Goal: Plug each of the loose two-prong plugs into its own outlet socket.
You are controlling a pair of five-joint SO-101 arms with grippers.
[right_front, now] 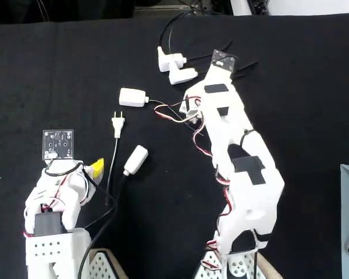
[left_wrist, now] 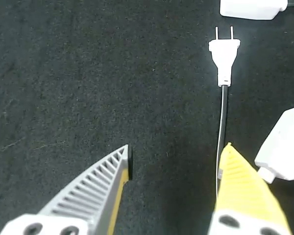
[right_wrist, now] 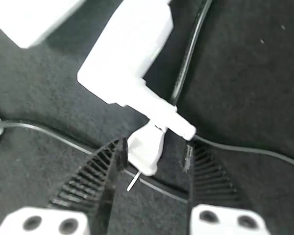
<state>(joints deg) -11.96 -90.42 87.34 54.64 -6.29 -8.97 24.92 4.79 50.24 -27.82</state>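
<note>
The left gripper (left_wrist: 177,147) hung near the table's (right_front: 46,70) near-left corner, its ribbed grey finger and ribbed yellow finger spread wide over matte black cloth. A flat white two-prong plug (left_wrist: 224,54) lay loose toward the table's middle, prongs bare, between a boxy socket block (right_front: 134,97) and a rounded socket block (right_front: 135,160). Nearer the far edge, the right gripper's (right_wrist: 154,146) black ribbed fingers stood apart either side of a second small plug (right_wrist: 144,152).

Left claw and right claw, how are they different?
The left claw has one grey and one yellow finger; the right claw has black ones. The left claw hangs over bare cloth; the right claw straddles a white plug. Both are open.
</note>
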